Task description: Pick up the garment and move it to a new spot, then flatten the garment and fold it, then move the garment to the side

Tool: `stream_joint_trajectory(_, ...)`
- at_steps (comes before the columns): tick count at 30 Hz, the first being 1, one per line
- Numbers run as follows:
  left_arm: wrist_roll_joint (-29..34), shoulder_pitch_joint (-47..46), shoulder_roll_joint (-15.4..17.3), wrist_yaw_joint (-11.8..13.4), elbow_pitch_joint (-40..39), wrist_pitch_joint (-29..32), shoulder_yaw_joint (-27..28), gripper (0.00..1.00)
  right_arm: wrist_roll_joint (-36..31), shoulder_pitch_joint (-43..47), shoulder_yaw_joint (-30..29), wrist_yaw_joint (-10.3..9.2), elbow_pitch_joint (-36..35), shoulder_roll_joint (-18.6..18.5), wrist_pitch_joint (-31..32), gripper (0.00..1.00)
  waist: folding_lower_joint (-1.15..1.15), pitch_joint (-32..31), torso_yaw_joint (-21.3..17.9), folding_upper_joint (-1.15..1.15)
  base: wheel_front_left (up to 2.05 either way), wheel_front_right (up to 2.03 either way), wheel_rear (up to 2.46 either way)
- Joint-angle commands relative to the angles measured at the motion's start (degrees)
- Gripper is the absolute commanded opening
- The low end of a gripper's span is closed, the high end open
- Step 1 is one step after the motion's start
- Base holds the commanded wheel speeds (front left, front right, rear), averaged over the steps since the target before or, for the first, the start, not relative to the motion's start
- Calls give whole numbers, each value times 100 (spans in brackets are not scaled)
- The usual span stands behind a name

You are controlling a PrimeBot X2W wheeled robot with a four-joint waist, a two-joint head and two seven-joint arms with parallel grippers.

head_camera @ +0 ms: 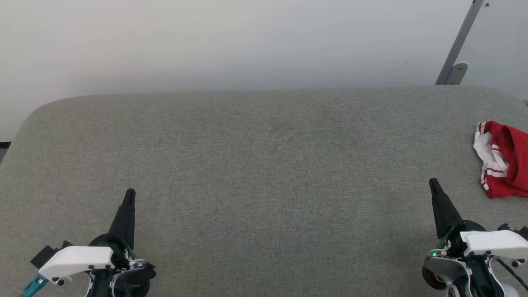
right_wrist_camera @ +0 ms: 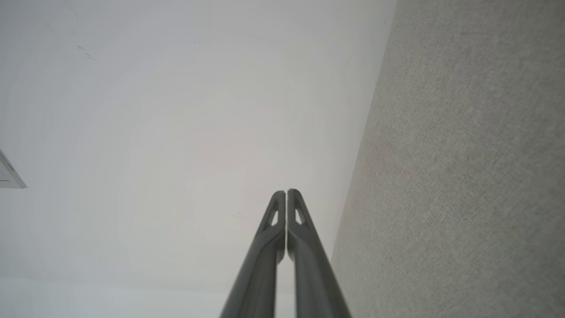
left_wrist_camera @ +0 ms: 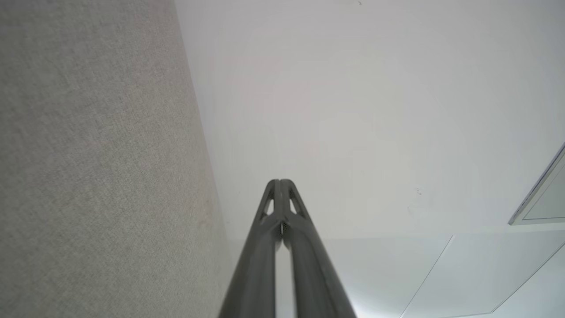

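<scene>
The garment [head_camera: 504, 161], red with white and red-striped trim, lies crumpled at the far right edge of the grey cloth-covered table [head_camera: 264, 165], partly cut off by the picture's edge. My right gripper [head_camera: 433, 183] is shut and empty, at the lower right, a short way left of and nearer than the garment. At the lower left my left gripper [head_camera: 130, 194] is shut and empty too. In the left wrist view the left gripper [left_wrist_camera: 280, 182] shows its fingers pressed together; in the right wrist view the right gripper [right_wrist_camera: 287, 192] looks the same.
A pale wall [head_camera: 247, 41] rises behind the table's far edge. A grey metal bracket [head_camera: 458, 53] leans against the wall at the upper right. The table's corners are rounded.
</scene>
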Motion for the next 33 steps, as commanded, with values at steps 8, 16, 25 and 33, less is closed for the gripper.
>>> stream_joint_trajectory(8,14,-71,1,-16,0,13,16,0,22,-28,1,-2,0,-11,15,0,0,0,0,0,0,0,0)
stream_joint_trajectory(16,15,-71,1,-16,0,14,16,0,22,-28,0,-2,0,-11,15,0,0,0,0,0,0,0,0)
stream_joint_trajectory(25,16,-71,1,-16,0,13,17,0,22,-28,0,-2,2,-11,15,0,0,0,0,0,0,0,0)
stream_joint_trajectory(33,17,-71,0,-17,0,11,18,0,22,-28,0,-2,2,-11,15,0,0,0,0,0,0,0,0)
